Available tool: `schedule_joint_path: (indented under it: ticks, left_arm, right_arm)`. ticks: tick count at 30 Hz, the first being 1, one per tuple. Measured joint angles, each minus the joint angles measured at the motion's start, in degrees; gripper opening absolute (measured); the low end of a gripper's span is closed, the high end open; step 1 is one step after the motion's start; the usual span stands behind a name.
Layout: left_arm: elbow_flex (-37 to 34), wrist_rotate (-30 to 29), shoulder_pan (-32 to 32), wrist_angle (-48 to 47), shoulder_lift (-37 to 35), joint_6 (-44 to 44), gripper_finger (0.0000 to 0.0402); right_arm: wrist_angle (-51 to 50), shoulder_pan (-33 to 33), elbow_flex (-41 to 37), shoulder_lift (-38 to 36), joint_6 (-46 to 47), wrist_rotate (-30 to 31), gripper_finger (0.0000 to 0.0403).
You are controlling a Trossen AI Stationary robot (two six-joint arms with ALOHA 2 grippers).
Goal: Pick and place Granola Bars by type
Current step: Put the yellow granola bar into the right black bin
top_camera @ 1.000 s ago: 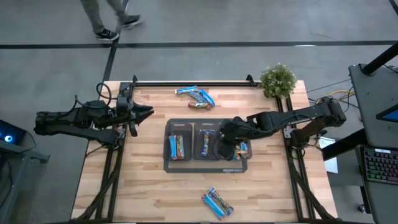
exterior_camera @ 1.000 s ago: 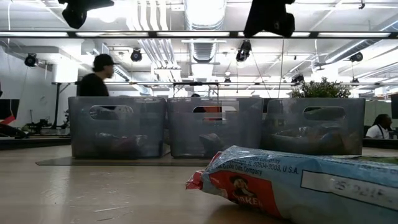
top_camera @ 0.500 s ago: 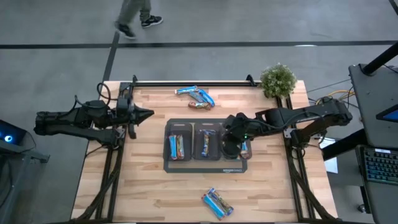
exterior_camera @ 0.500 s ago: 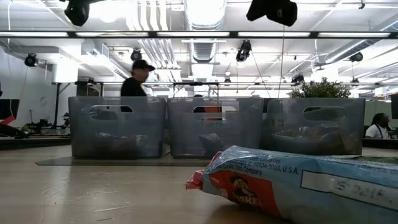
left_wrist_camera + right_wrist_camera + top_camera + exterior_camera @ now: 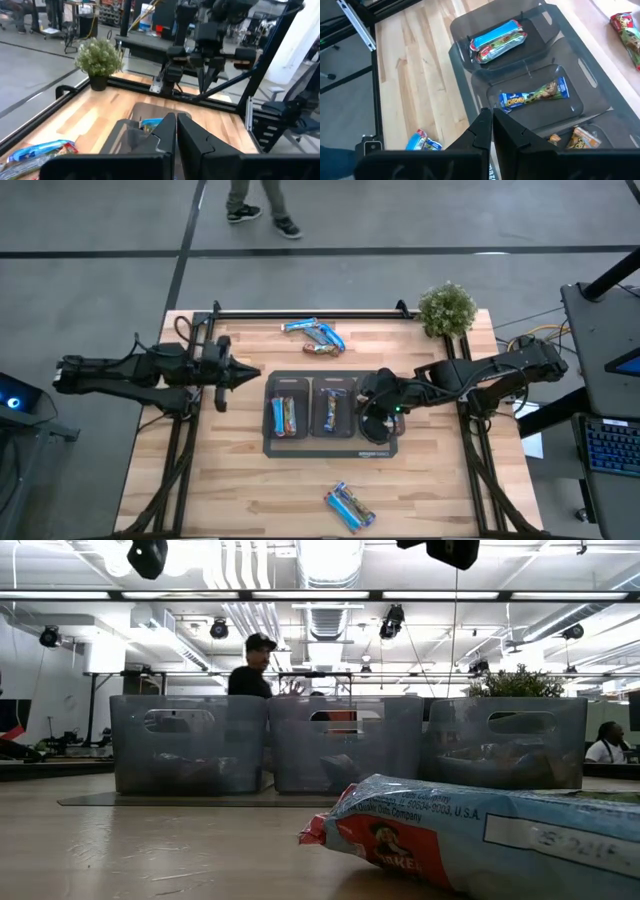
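Three grey bins stand side by side on a dark tray [image 5: 330, 448]. The left bin [image 5: 286, 416] holds a light blue and a green-and-red granola bar [image 5: 497, 41]. A dark blue bar [image 5: 535, 94] lies in the middle bin [image 5: 331, 410], and an orange-brown bar [image 5: 580, 140] in the right bin [image 5: 392, 428]. More bars lie loose on the table at the far edge [image 5: 315, 335] and the near edge [image 5: 350, 507]. My right gripper [image 5: 370, 416] hovers shut and empty above the right bin. My left gripper [image 5: 255, 374] is shut and empty in the air left of the tray.
A potted plant [image 5: 446, 308] stands at the far right corner. A black rail [image 5: 310, 313] runs along the far edge. A person [image 5: 258, 205] walks on the floor beyond the table. Bare wood lies on both sides of the tray.
My right gripper has risen a little, still over the right bin. My left gripper has swung a little toward the tray. The person behind the table has walked on toward the right.
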Motion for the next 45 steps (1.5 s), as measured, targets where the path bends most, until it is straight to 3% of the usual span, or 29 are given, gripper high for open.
schedule_joint_path:
  ticks: [16, 41, 45]
  left_arm:
    - [2.97, -0.61, -1.36, -1.75, 2.74, 3.19, 0.0000]
    - [2.91, -0.65, -1.27, -1.92, 2.86, 0.17, 0.0000]
    - [2.95, -6.29, -1.19, -1.92, 2.86, -2.33, 0.0002]
  right_arm:
    - [-0.08, 0.16, -0.02, 0.02, 0.20, 0.12, 0.0008]
    - [-0.02, 0.14, -0.02, 0.03, -1.02, 1.51, 0.0008]
    - [-0.04, 0.12, -0.02, 0.04, -1.29, 1.60, 0.0008]
